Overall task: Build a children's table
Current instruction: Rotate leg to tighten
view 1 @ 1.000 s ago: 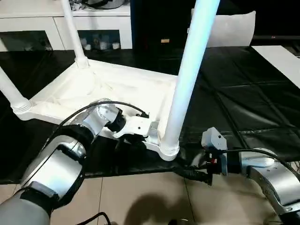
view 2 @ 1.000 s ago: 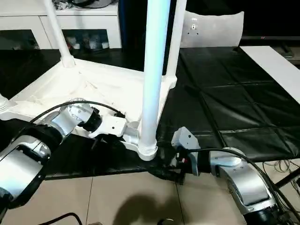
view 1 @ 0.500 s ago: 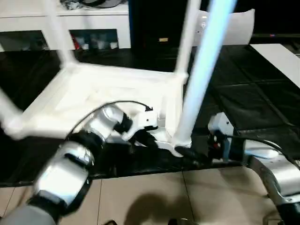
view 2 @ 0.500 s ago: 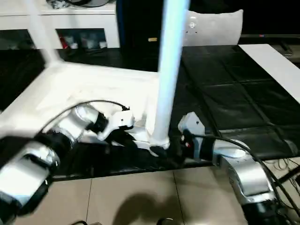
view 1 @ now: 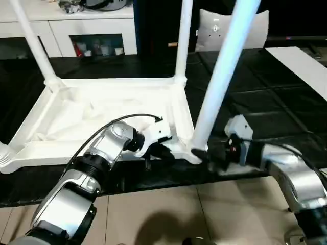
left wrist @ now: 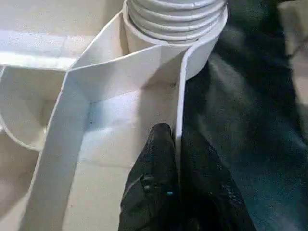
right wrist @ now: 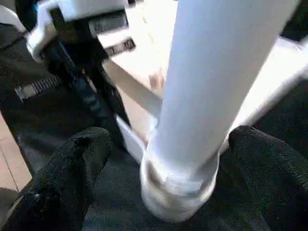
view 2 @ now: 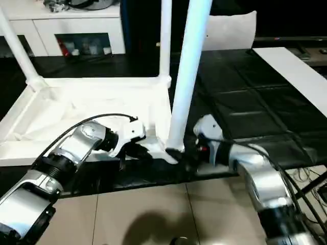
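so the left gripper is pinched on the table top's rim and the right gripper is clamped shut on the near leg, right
Not quite. The left gripper is pinched on the table top's rim, but the right gripper is open: the right wrist view shows its fingers spread either side of the near leg, not clamped on it.

Home-like room: glass-door cabinet [view 1: 76, 35]

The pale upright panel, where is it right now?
In the left eye view the pale upright panel stands at the far edge of the black mat, on the robot's right, partly hidden behind the nearest table leg.
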### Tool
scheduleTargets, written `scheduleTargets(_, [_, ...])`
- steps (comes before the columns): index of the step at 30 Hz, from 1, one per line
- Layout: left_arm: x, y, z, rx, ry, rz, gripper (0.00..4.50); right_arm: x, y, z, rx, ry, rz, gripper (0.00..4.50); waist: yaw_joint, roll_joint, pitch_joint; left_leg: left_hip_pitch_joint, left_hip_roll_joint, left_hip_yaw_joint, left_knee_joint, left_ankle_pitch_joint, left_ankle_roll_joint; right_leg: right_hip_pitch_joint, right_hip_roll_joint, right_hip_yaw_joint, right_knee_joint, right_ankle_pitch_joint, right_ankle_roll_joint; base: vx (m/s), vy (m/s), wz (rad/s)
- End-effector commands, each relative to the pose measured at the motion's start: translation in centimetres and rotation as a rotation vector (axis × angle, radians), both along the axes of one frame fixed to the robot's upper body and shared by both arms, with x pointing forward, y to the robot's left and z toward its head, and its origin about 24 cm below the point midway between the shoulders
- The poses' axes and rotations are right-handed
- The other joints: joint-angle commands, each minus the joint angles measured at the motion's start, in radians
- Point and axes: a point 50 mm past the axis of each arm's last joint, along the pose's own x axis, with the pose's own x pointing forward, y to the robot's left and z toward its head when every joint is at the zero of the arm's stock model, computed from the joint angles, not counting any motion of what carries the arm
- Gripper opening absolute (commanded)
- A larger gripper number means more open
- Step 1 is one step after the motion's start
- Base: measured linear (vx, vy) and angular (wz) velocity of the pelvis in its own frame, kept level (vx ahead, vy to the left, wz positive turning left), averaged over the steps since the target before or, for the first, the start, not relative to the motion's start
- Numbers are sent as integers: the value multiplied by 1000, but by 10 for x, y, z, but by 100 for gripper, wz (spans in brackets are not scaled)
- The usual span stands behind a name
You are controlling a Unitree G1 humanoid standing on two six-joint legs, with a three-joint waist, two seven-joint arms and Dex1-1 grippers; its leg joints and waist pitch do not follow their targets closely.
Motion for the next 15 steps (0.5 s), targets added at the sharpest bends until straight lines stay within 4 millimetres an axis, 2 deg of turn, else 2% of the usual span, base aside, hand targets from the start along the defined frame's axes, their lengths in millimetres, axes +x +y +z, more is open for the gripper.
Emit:
scheduleTargets(1, [1, 13, -4, 14, -7, 67, 3, 3, 0, 2, -14, -20, 10, 450, 6, -14, -78, -1, 28, -19, -62, -280, 83, 59, -55, 21, -100, -597, -94, 0, 0, 0])
scheduleTargets(2, [-1, 11, -3, 5, -25, 6, 3, 3, 0, 2, -21, -28, 25, 450, 1, -14, -79, -3, 31, -18, -64, -275, 92, 60, -55, 20, -98, -551, -110, 0, 0, 0])
scheduleTargets(4, [-8, 11, -1, 13, -77, -158, 3, 6, 0, 3, -7, -31, 52, 450, -5, -16, -80, -3, 31, -20, -64, -288, 101, 59, -56, 20, -97, -544, -116, 0, 0, 0])
scheduleTargets(5, [-9, 12, -1, 15, -77, -177, 3, 6, 0, 4, -1, -30, 59, 450, -7, -13, -80, -1, 34, -19, -65, -288, 102, 57, -56, 23, -94, -528, -126, 0, 0, 0])
scheduleTargets(6, [-13, 13, 0, -4, -70, -237, 3, 7, 0, 5, 15, -23, 77, 450, -6, -20, -82, 2, 34, -17, -64, -288, 104, 55, -57, 24, -94, -523, -133, 0, 0, 0])
scheduleTargets(7, [-13, 13, 0, -4, -70, -237, 3, 7, 0, 5, 15, -23, 77, 450, -7, -18, -81, 1, 34, -17, -64, -285, 105, 57, -58, 25, -90, -515, -142, 0, 0, 0])
scheduleTargets(9, [-17, 15, 1, -10, -37, -264, 0, 8, 0, 6, 42, -2, 114, 433, 4, -11, -81, 5, 43, -15, -66, -268, 103, 55, -60, 31, -82, -473, -170, 0, 0, 0])
scheduleTargets(11, [-21, 19, 3, 12, -58, -366, 0, 6, 4, 5, 55, 51, 219, 412, 16, -12, -83, 4, 47, -15, -67, -245, 108, 58, -62, 33, -75, -433, -185, 0, 0, 0])
scheduleTargets(12, [-21, 20, 4, 14, -64, -382, 0, 5, 4, 5, 56, 59, 235, 405, 25, -10, -85, 6, 49, -13, -68, -235, 109, 58, -62, 36, -68, -399, -197, 0, 0, 0])
scheduleTargets(13, [-21, 20, 5, 12, -67, -393, 0, 5, 5, 4, 55, 67, 251, 395, 31, -14, -85, 4, 52, -11, -69, -219, 109, 59, -60, 37, -62, -364, -207, 0, 0, 0])
scheduleTargets(14, [-21, 20, 5, 10, -68, -397, 0, 6, 5, 4, 53, 70, 258, 395, 40, -11, -85, 4, 52, -10, -70, -206, 107, 59, -61, 39, -59, -347, -213, 0, 0, 0])
scheduleTargets(15, [-21, 20, 5, 10, -68, -397, 0, 6, 5, 4, 53, 70, 258, 386, 40, -11, -85, 4, 52, -10, -70, -206, 107, 59, -61, 39, -59, -347, -213, 0, 0, 0])
